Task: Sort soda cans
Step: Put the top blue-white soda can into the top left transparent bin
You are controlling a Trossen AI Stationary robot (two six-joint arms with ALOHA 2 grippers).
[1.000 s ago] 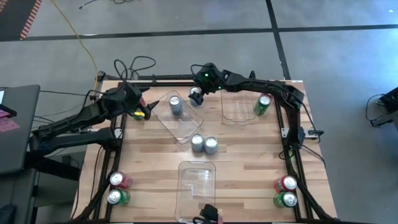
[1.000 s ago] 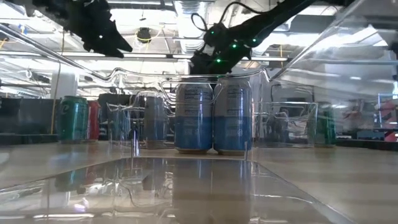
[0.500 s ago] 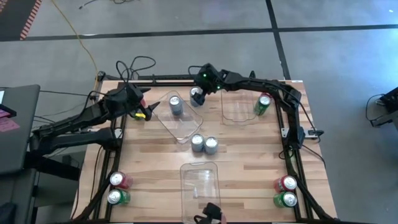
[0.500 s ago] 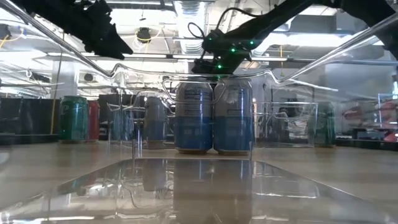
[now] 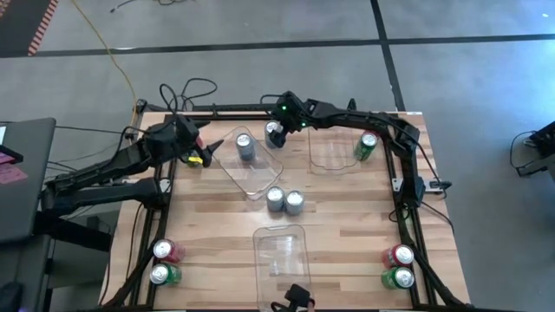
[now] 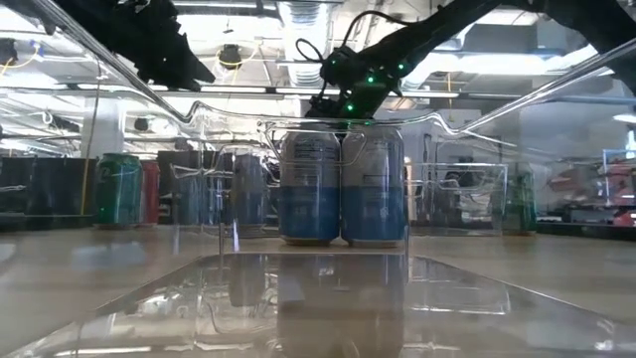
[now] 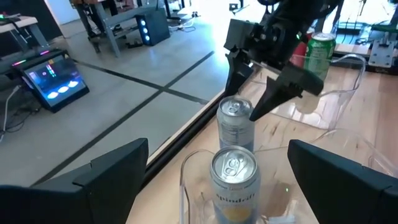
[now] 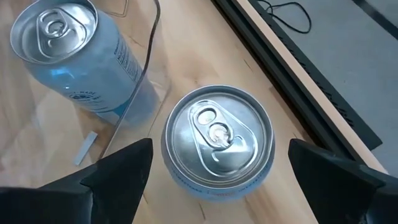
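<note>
My right gripper (image 8: pixel 221 146) is open and hovers above a silver-blue can (image 8: pixel 217 137) that stands on the table by the far edge. Its fingers stand on either side of the can's top, apart from it; the left wrist view shows the same gripper (image 7: pixel 256 93) over that can (image 7: pixel 235 124). A second silver-blue can (image 5: pixel 245 146) stands inside the far-left clear bin (image 5: pixel 251 178). My left gripper (image 5: pixel 208 147) is open beside that bin, facing the can (image 7: pixel 235 177). Two more silver-blue cans (image 5: pixel 285 201) stand mid-table.
A green can (image 5: pixel 366 145) stands just right of the far-right clear bin (image 5: pixel 334 156). A third clear bin (image 5: pixel 279 260) lies at the near edge. Red and green can pairs stand at the near-left (image 5: pixel 163 263) and near-right (image 5: pixel 399 267) corners. Bare wood lies between.
The near clear bin has slid a little toward the table's right. My right gripper has stayed over the far silver-blue can, still open.
</note>
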